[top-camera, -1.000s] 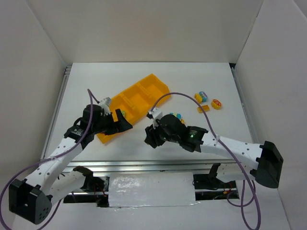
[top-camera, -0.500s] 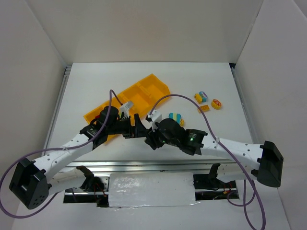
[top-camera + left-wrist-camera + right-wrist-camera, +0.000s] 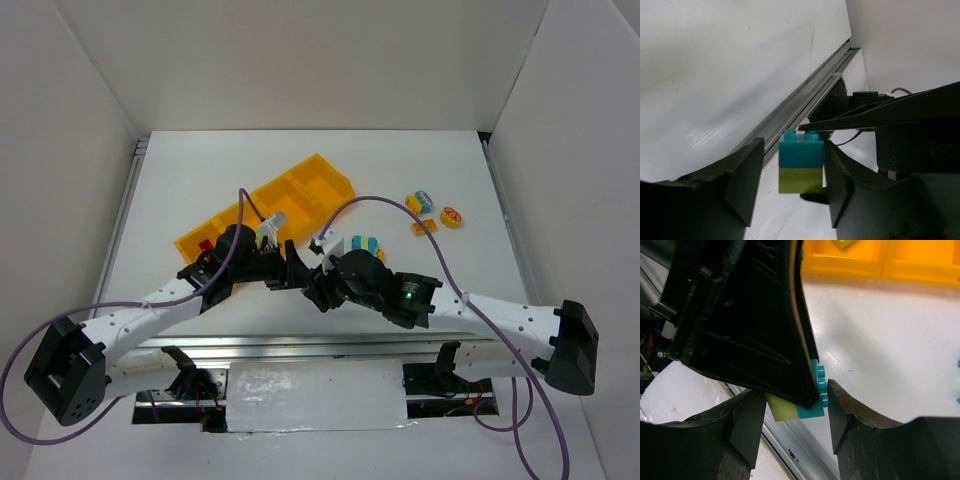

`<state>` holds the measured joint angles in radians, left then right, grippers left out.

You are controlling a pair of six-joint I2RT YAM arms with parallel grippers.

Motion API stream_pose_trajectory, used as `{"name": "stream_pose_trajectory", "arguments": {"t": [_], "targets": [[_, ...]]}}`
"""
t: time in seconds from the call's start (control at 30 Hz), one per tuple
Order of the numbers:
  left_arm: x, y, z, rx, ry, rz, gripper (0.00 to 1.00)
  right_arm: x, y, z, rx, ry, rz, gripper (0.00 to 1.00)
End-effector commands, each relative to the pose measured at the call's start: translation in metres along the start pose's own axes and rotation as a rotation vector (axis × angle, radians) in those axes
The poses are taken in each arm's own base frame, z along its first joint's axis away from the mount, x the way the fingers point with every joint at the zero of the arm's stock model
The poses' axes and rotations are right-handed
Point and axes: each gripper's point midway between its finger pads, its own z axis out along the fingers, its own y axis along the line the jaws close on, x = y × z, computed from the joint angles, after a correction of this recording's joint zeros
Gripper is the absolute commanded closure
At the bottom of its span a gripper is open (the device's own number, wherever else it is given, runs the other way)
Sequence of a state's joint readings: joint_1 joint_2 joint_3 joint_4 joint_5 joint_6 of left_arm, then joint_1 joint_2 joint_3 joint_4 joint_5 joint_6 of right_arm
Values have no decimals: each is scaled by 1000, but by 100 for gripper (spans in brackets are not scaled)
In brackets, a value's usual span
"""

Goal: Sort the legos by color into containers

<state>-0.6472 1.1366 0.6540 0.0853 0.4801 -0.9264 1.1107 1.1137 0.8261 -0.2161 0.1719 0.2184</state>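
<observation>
A teal-blue lego stacked on a yellow-green one (image 3: 801, 167) hangs above the table, and my right gripper (image 3: 795, 415) is shut on this pair (image 3: 790, 411), one finger on the studs and one on the yellow-green end. My left gripper (image 3: 792, 185) straddles the pair from the sides. Its right finger (image 3: 840, 180) is against the bricks, and a gap shows at its left finger (image 3: 747, 177). From above, both grippers (image 3: 295, 268) (image 3: 312, 285) meet just in front of the orange-yellow containers (image 3: 300, 185). A red lego (image 3: 205, 243) lies in the end compartment.
Loose legos lie right of the tray: a teal and yellow group (image 3: 362, 245) close by, and further right several more (image 3: 420, 201), with a red-and-yellow one (image 3: 452, 216). The table's metal front rail (image 3: 805, 95) runs just below the grippers. White walls enclose the table.
My left arm swung right from the tray's near end to meet the right gripper, and its jaws narrowed around the brick pair. The right gripper kept its grip and barely moved.
</observation>
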Motion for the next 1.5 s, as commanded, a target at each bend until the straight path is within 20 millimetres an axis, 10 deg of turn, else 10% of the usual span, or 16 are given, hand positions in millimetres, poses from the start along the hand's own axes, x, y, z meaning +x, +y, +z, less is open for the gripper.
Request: {"name": "stream_pose_trajectory", "arguments": {"t": [0.0, 0.4, 0.43, 0.47, 0.53, 1.1, 1.47], "targets": [[9, -29, 3, 113, 43, 53, 40, -38, 4, 6, 4, -163, 44, 100], [16, -45, 5, 141, 79, 117, 100, -38, -8, 14, 70, -212, 95, 95], [15, -46, 4, 144, 73, 126, 100, -39, -6, 13, 61, -217, 94, 84], [14, -47, 3, 143, 65, 132, 100, -36, -5, 12, 49, -211, 95, 44], [13, -47, 2, 140, 58, 150, 100, -40, -3, 6, 31, -230, 111, 1], [8, -81, -23, 279, 24, 388, 100, -25, 34, -87, -576, -187, 168, 1], [17, -111, -46, 438, 17, 473, 100, -32, 53, -100, -732, -198, 173, 12]]}}
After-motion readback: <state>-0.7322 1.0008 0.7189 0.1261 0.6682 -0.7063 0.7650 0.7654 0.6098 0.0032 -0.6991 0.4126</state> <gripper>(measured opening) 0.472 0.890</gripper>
